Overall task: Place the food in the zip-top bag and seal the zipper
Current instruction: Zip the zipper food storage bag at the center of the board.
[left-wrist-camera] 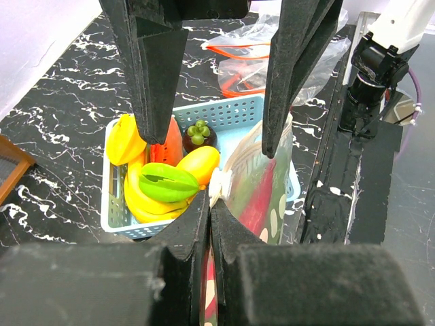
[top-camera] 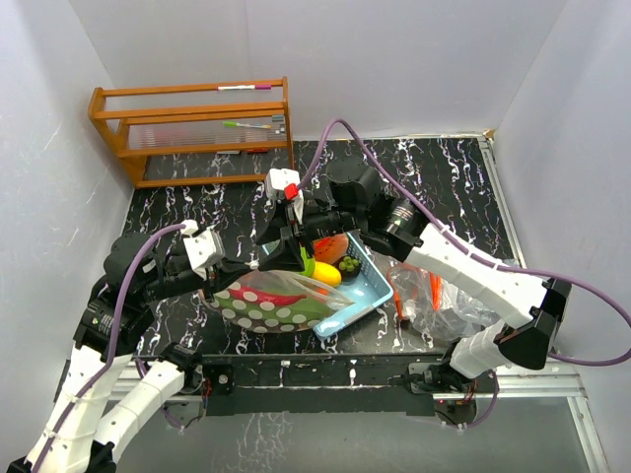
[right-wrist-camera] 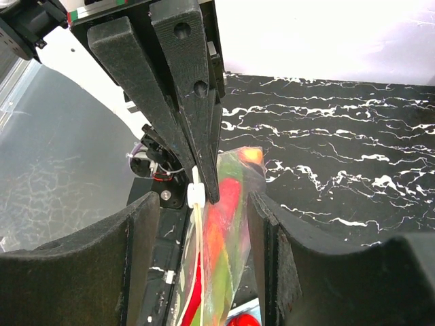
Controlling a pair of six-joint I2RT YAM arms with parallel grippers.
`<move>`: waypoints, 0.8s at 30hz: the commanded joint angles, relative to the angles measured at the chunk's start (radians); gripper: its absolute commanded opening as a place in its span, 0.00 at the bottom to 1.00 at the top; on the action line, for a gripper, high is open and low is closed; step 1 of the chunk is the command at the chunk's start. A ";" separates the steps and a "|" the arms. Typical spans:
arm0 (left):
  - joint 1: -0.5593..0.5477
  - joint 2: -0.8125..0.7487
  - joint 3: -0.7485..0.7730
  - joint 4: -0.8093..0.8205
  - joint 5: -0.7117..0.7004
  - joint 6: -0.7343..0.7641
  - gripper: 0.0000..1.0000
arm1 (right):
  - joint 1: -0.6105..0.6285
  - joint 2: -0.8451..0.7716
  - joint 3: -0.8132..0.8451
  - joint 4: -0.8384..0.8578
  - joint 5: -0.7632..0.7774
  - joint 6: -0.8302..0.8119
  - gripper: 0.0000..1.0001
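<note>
The zip-top bag (top-camera: 281, 301), clear on one side and printed with pale dots, with red and green food inside, hangs upright beside the basket. My left gripper (left-wrist-camera: 209, 217) is shut on the bag's top edge, right by the white slider (left-wrist-camera: 216, 183). My right gripper (right-wrist-camera: 204, 258) is open and straddles the bag (right-wrist-camera: 234, 224) just past the slider (right-wrist-camera: 196, 193), with a gap on each side. The other food lies in the light-blue basket (left-wrist-camera: 234, 112): yellow bananas (left-wrist-camera: 136, 200), a green piece (left-wrist-camera: 166, 182), a mango (left-wrist-camera: 198, 163) and a watermelon slice (left-wrist-camera: 168, 146).
Spare clear bags with orange zippers (top-camera: 434, 296) lie crumpled right of the basket (top-camera: 370, 291). A wooden rack (top-camera: 192, 128) stands at the back left against the wall. The two arms cross closely over the table's middle.
</note>
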 commanded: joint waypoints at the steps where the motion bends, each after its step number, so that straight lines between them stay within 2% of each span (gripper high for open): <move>1: 0.000 -0.008 0.006 0.035 0.009 -0.008 0.00 | 0.002 -0.016 -0.017 0.081 0.018 0.038 0.57; 14: 0.000 -0.011 0.003 0.035 0.006 -0.009 0.00 | 0.010 -0.006 -0.027 0.107 0.038 0.065 0.56; 24: 0.000 -0.010 0.006 0.030 0.005 -0.006 0.00 | 0.016 0.023 -0.039 0.102 0.049 0.077 0.52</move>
